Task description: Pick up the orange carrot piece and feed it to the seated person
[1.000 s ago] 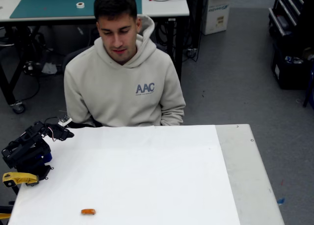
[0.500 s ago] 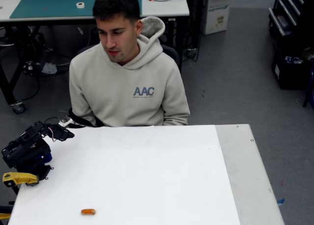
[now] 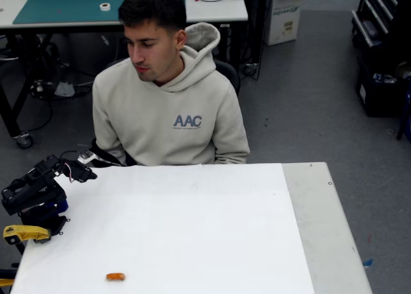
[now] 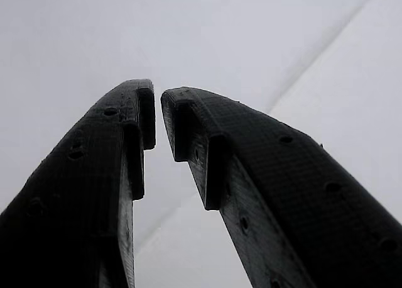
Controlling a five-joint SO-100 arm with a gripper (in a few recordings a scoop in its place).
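A white table (image 3: pixel 192 230) fills the near part of the fixed view. At its far edge sits the seated person (image 3: pixel 170 101) in a beige hoodie, head turned toward the left. A black robot arm (image 3: pixel 35 194) sits folded at the table's left edge, with a yellow clamp handle (image 3: pixel 24 233) just near it. Its gripper (image 4: pixel 157 121) has the two fingertips almost together, only a thin gap between them, with nothing held. The orange carrot piece (image 3: pixel 115 276) lies on the table near the front edge, well apart from the gripper, nearer and to the right of the arm.
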